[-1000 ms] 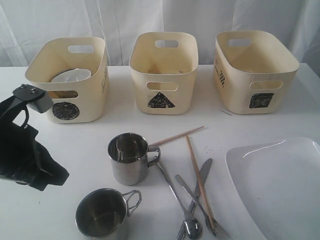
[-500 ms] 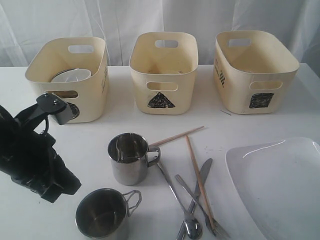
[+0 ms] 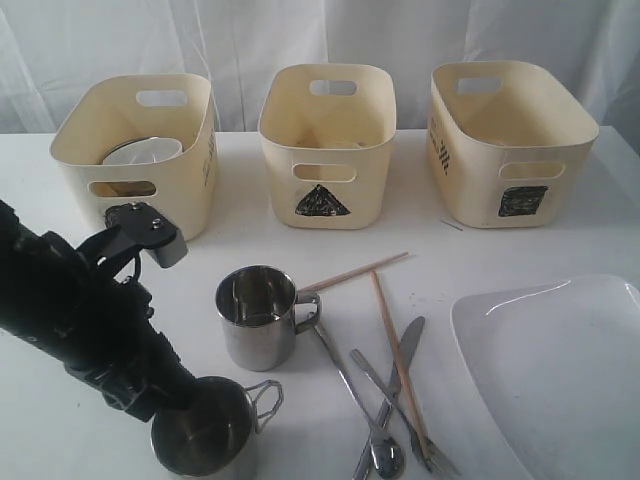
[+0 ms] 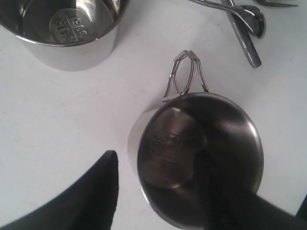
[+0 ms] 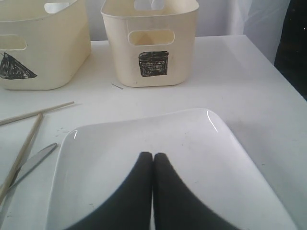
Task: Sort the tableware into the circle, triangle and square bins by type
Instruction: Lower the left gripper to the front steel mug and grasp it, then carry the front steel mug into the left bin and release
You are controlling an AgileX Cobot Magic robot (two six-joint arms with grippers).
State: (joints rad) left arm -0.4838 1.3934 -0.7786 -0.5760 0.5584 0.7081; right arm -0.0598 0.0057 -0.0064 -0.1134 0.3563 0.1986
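My left gripper is open and straddles the wall of the near steel mug: one finger is outside it, the other dips inside. In the exterior view that mug stands at the front edge under the black left arm. The second steel mug is upright behind it. Chopsticks, knife, spoon and fork lie crossed to the right. My right gripper is shut, empty, over the white plate. A small white bowl sits in the circle bin. No steel bowl can be made out.
The triangle bin and square bin stand along the back of the white table. The plate fills the front right corner. A white curtain hangs behind the bins.
The left arm has swung down and to the right, from in front of the circle bin to the near mug, where one finger now reaches inside. Nothing else moved.
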